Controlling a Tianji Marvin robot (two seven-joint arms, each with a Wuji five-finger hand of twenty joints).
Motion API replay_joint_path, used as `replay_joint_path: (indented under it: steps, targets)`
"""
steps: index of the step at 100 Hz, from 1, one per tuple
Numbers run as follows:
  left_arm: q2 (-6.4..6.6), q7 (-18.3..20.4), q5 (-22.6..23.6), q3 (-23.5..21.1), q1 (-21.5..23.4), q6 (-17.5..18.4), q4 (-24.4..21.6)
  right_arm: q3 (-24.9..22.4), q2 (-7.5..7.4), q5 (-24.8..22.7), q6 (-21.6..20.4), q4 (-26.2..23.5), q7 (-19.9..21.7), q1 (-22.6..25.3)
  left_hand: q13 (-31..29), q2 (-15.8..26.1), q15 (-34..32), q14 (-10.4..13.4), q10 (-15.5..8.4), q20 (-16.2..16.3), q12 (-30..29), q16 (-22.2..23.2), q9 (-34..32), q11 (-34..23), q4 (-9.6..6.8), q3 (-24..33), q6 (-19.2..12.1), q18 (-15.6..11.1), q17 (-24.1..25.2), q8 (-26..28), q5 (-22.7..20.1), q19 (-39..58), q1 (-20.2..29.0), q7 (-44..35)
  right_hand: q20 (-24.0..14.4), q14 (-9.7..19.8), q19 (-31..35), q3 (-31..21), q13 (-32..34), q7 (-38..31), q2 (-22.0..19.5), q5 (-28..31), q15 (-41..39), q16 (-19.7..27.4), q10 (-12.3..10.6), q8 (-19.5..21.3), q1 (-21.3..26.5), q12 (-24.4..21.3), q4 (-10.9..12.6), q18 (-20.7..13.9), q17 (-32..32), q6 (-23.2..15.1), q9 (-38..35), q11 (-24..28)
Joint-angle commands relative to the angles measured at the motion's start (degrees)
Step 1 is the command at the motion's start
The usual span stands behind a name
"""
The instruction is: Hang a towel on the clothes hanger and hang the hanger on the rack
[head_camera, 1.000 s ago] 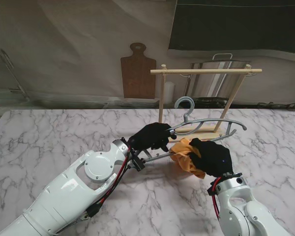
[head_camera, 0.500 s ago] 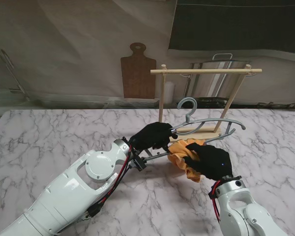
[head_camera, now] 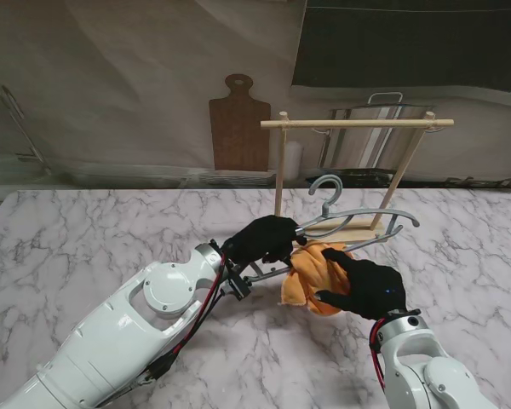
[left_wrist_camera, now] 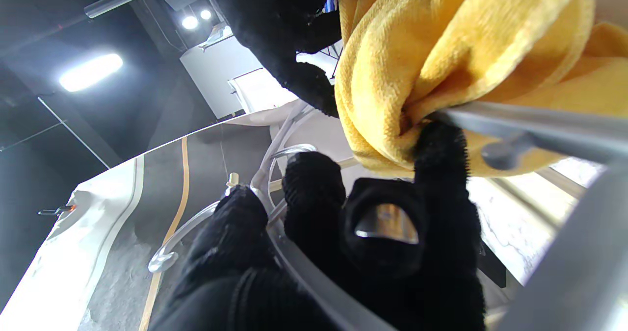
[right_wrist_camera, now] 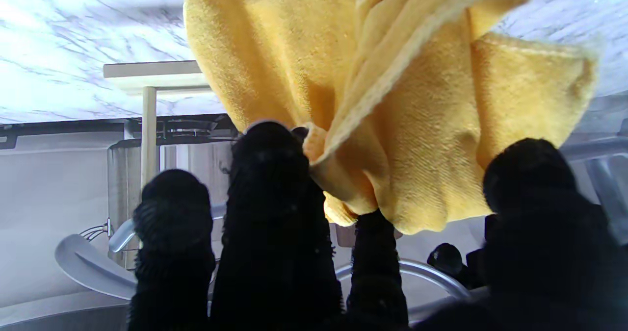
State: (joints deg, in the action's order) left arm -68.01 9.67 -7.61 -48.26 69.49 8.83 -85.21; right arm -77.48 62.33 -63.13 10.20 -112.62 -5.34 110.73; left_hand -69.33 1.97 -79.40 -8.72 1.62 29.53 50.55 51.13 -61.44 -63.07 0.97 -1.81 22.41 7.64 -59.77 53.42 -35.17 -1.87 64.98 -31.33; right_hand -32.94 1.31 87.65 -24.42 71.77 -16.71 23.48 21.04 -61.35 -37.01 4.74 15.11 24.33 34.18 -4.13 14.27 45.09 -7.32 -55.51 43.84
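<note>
A grey clothes hanger (head_camera: 358, 218) is held off the table by my left hand (head_camera: 261, 238), which is shut on its shoulder near the hook. A bunched yellow towel (head_camera: 313, 268) drapes over the hanger's lower bar (left_wrist_camera: 535, 125). My right hand (head_camera: 366, 288) is part open at the towel from the side nearer to me, its fingers (right_wrist_camera: 274, 213) resting against the cloth (right_wrist_camera: 392, 100). The wooden rack (head_camera: 358, 124) stands just beyond the hanger, its top rail bare. The left wrist view shows the towel (left_wrist_camera: 441, 51) pressed against the bar beside my left fingers (left_wrist_camera: 392, 223).
A wooden cutting board (head_camera: 239, 126) leans against the back wall left of the rack. A metal pot (head_camera: 370, 141) stands behind the rack. The rack's flat base (head_camera: 345, 228) rests on the marble table (head_camera: 85, 247).
My right hand has drawn the towel leftward and nearer to me along the hanger bar, bunching it under the left hand. The hanger has tilted slightly; the left hand has hardly moved.
</note>
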Motion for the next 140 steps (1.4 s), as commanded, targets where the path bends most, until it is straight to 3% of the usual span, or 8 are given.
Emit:
replay_joint_path:
  steps: [1,13,29,66,73,117,124,140]
  targets:
    - [-0.03,1.03,-0.11,-0.08,-0.18,0.13,-0.73,-0.42,-0.32,-0.55,0.56,-0.1,1.0,0.81,-2.01,1.51,-2.4,-4.38,-2.89,0.89,0.15,-0.41,-1.34,-1.74,-2.63,1.22,-5.54,-5.09,-2.67,0.44,-2.51,120.7,4.4,-1.41,-0.93,-0.34,-0.14,-1.37,-1.07,0.76,1.98,-1.13,0.33,-0.17,-1.31,-1.05,-3.12,-0.37,-0.95,0.23,-0.72,5.04,1.33,0.93]
    - [0.13,0.75,1.37,-0.38,-0.36,0.25,-0.79,-1.14,-0.27,-1.09,0.37,-0.58,0.45,1.83,-2.01,1.64,-2.41,-4.38,-2.98,0.94,0.15,-0.44,-1.27,-1.74,-2.64,1.26,-5.68,-5.07,-2.67,0.52,-2.39,120.68,4.39,-1.36,-0.97,-0.54,-0.45,-2.22,-1.53,-1.5,2.64,5.73,0.76,-0.1,-0.74,-0.14,-3.6,-0.43,-1.07,0.42,-1.11,6.21,0.1,1.2]
    - [-0.04,-0.2,2.22,-0.63,-0.65,-0.13,-0.76,-1.6,-0.08,-1.2,-1.11,-0.93,-2.35,3.51,-1.97,1.62,-2.42,-4.37,-2.98,1.0,0.18,-0.48,-1.17,-1.77,-2.63,1.23,-5.7,-5.06,-2.68,0.61,-2.34,120.66,4.33,-1.33,-1.18,-0.86,-0.85,-1.8,-0.94,-4.92,1.33,12.04,1.3,0.05,-0.19,2.07,0.09,-1.12,-1.12,0.72,-1.31,0.42,-2.79,-0.28]
    - [0.36,-0.43,4.45,-0.94,-0.84,0.86,-1.46,-4.13,0.96,0.95,-1.69,-2.01,-8.8,5.83,-1.69,1.68,-2.36,-4.29,-3.13,1.11,0.21,-0.5,-1.05,-1.72,-2.58,1.17,-6.11,-5.06,-2.68,0.68,-2.28,120.61,4.12,-1.31,-1.36,-1.76,-0.96,1.87,0.59,-10.14,-3.58,23.2,1.63,0.15,0.31,6.05,3.09,-0.56,-0.04,1.43,-0.81,4.1,-6.37,-0.04]
    - [0.61,-0.29,5.55,-1.11,-0.94,1.35,-1.57,-5.32,1.26,1.48,-1.8,-3.04,-10.09,6.7,-1.58,1.69,-2.33,-4.28,-3.22,1.11,0.22,-0.49,-1.03,-1.7,-2.56,1.14,-6.21,-5.06,-2.67,0.72,-2.29,120.57,4.03,-1.34,-1.34,-2.16,-1.36,4.66,0.55,-10.57,-4.83,24.8,1.97,0.28,0.5,8.62,4.97,-0.59,0.49,1.66,-1.29,4.45,-6.58,-0.05]
    - [3.32,4.11,9.39,-4.1,1.77,5.73,-3.69,-10.6,2.63,2.72,-0.94,-10.43,-14.73,11.96,-1.37,1.36,-2.21,-4.11,-3.57,1.02,0.28,-0.41,-1.13,-1.6,-2.59,1.16,-6.64,-5.08,-2.65,0.81,-2.53,120.25,3.9,-1.46,-0.94,-4.91,-5.24,6.58,-4.27,-9.57,-6.89,24.88,9.15,1.68,1.94,11.13,6.48,-1.96,0.98,3.59,-6.4,5.43,-2.56,-4.27]
    - [3.83,4.9,9.95,-5.01,2.71,6.53,-4.33,-10.94,2.83,2.71,-1.29,-10.3,-16.5,12.01,-1.45,1.33,-2.16,-3.97,-3.61,1.02,0.28,-0.43,-1.19,-1.58,-2.6,1.17,-6.55,-5.08,-2.65,0.79,-2.61,120.24,3.89,-1.45,-0.85,-5.42,-7.39,6.82,-6.41,-9.0,-6.54,24.65,12.75,2.02,2.0,11.66,6.75,-2.44,1.08,4.19,-8.43,5.22,-0.61,-6.09]
    - [4.94,6.65,11.15,-7.11,4.99,8.44,-6.03,-11.52,2.96,2.55,-3.09,-9.46,-18.72,11.22,-1.59,1.25,-2.06,-3.74,-3.79,1.01,0.28,-0.47,-1.34,-1.53,-2.62,1.17,-6.74,-5.1,-2.65,0.81,-2.73,120.21,3.8,-1.5,0.08,-8.19,-18.94,5.72,-22.58,-4.96,-4.99,18.13,33.83,7.39,2.8,11.93,5.77,-6.72,1.06,5.78,-21.82,5.39,14.59,-14.92]
